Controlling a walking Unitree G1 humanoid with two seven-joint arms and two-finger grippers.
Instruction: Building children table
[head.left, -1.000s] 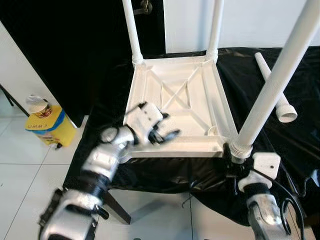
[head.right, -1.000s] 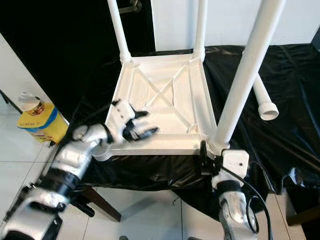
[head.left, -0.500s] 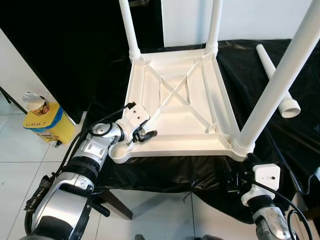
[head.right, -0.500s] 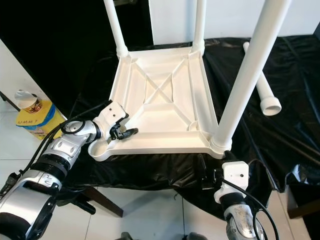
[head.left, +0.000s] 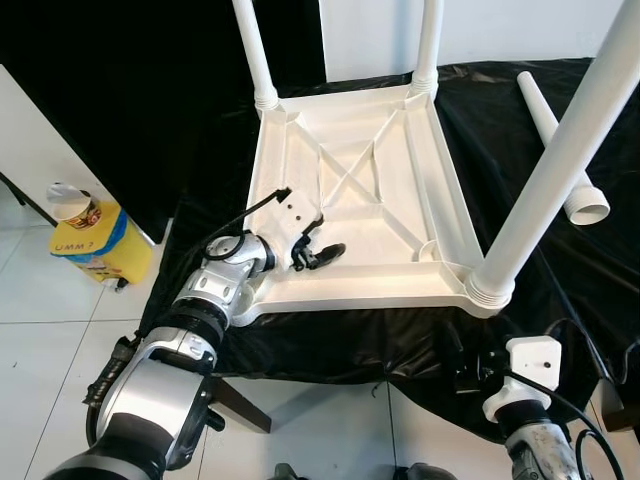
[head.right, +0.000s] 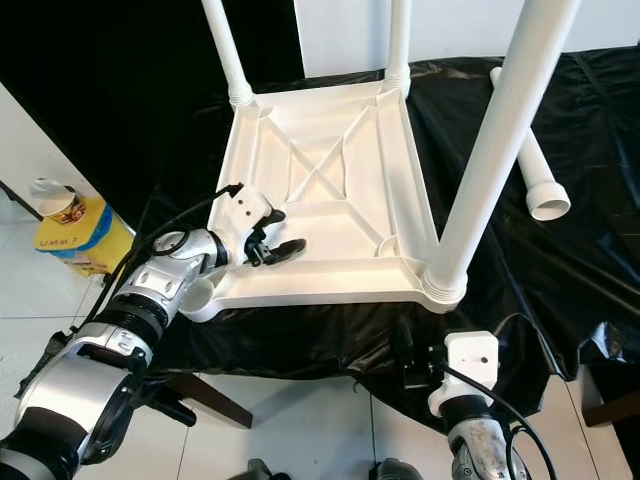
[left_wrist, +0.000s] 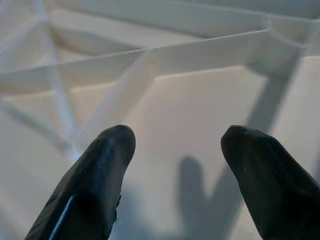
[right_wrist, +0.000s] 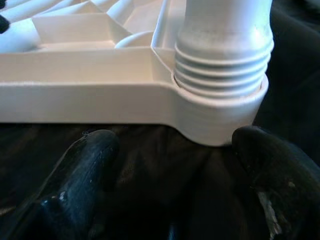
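The white plastic table (head.left: 352, 294) lies upside down on a black cloth. Legs stand up at its back left (head.left: 252, 60), back right (head.left: 430, 40) and front right (head.right: 490, 150) corners. A loose leg (head.right: 540, 180) lies on the cloth to the right. The front-left corner socket (head.right: 203, 296) holds no leg. My left gripper (head.left: 318, 255) hovers open over the ribbed underside (left_wrist: 190, 95) near that corner. My right gripper (right_wrist: 175, 137) is open, low in front of the front-right corner, its fingers (right_wrist: 85, 165) facing the threaded leg base (right_wrist: 222, 55) without touching it.
A yellow box (head.left: 95, 250) with a paper cup (head.left: 75, 208) stands on the white tile floor at the left. A dark support leg (head.left: 235, 405) shows under the cloth's front edge. A black backdrop rises behind the table's left side.
My left gripper has moved from the front-left corner inward over the table's underside. My right gripper has dropped from the front-right leg's base to below the corner. The camera shifted slightly.
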